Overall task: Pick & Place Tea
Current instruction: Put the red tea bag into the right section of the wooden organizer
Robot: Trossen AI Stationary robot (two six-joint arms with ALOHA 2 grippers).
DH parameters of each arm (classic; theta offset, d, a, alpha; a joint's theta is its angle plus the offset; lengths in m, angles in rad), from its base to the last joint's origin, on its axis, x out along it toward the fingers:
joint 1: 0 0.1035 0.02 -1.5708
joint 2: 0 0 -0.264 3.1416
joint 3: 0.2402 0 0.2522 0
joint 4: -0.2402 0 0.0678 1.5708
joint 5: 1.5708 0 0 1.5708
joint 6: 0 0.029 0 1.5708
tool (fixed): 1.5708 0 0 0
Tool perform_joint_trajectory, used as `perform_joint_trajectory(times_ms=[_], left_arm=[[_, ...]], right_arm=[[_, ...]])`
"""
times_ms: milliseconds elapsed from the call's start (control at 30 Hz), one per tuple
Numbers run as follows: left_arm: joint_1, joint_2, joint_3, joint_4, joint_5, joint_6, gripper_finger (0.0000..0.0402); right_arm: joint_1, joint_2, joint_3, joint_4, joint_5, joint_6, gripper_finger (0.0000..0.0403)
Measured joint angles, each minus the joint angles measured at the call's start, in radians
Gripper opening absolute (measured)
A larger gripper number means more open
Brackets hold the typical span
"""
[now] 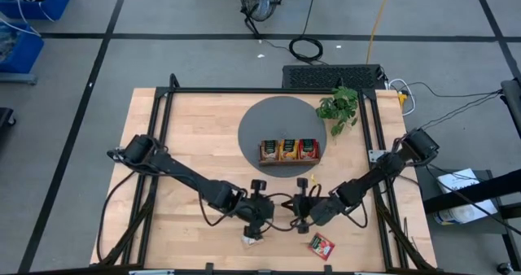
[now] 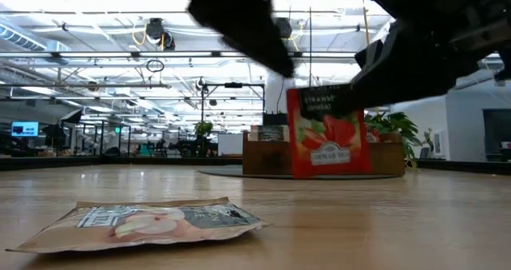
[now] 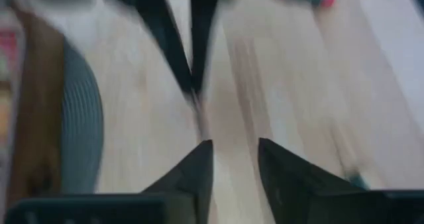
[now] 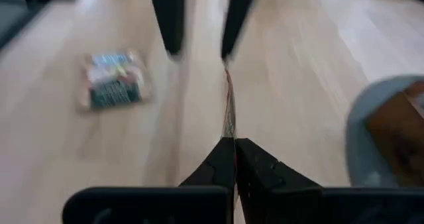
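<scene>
Jaws of the right gripper (image 4: 234,144) are clenched on a red tea sachet (image 2: 327,134), held upright over the worktop (image 1: 195,128). The left gripper (image 3: 235,151), at its 9 o'clock, stands released. The wooden tray (image 1: 289,161) lies at 12 o'clock, nearer the right arm. A pale sachet (image 1: 251,240) and a spare red sachet (image 1: 321,245) lie toward 6 o'clock.

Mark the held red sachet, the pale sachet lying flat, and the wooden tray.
red sachet (image 2: 329,134), low view, its printed face.
pale sachet (image 2: 152,220), low view, its top face.
wooden tray (image 1: 289,161), high view, its front wall.
</scene>
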Motion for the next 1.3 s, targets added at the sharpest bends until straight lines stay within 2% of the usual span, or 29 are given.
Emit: perform_joint_trajectory(times_ms=[167, 233, 333, 467, 500, 633, 800, 1000, 1133, 1300], left_arm=[[-0.060, -0.008, -0.013, -0.130, -0.019, -0.113, 0.0161], [-0.096, -0.007, -0.044, -0.095, -0.032, -0.135, 0.0155], [-0.136, -0.007, -0.081, -0.016, -0.035, -0.154, 0.0116], [-0.155, -0.007, -0.108, 0.068, -0.047, -0.172, 0.0025], [-0.156, -0.007, -0.120, 0.096, -0.048, -0.171, 0.0013], [-0.157, -0.007, -0.167, 0.193, -0.065, -0.150, 0.0018], [-0.145, -0.007, -0.222, 0.273, -0.080, -0.171, 0.0010], [-0.144, -0.007, -0.223, 0.280, -0.082, -0.202, 0.0012], [-0.150, -0.007, -0.223, 0.284, -0.082, -0.198, 0.0031], [-0.151, -0.007, -0.223, 0.287, -0.082, -0.176, 0.0035]], right_arm=[[0.020, -0.121, 0.000, -0.179, 0.097, 0.005, 0.0000], [0.032, -0.195, 0.001, -0.292, 0.116, 0.003, 0.0000], [0.033, -0.317, 0.000, -0.456, 0.125, -0.016, 0.0000], [0.002, -0.499, 0.000, -0.599, 0.122, -0.057, 0.0000], [-0.007, -0.541, 0.000, -0.635, 0.116, -0.080, 0.0000], [-0.078, -0.685, -0.001, -0.733, 0.008, -0.204, 0.0000], [-0.235, -0.799, -0.055, -0.724, -0.115, -0.278, 0.0000], [-0.490, -0.868, -0.218, -0.588, -0.456, -0.394, 0.0000], [-0.630, -0.880, -0.287, -0.531, -0.482, -0.366, 0.0000], [-0.727, -0.862, -0.325, -0.499, -0.550, -0.337, 0.0000]])
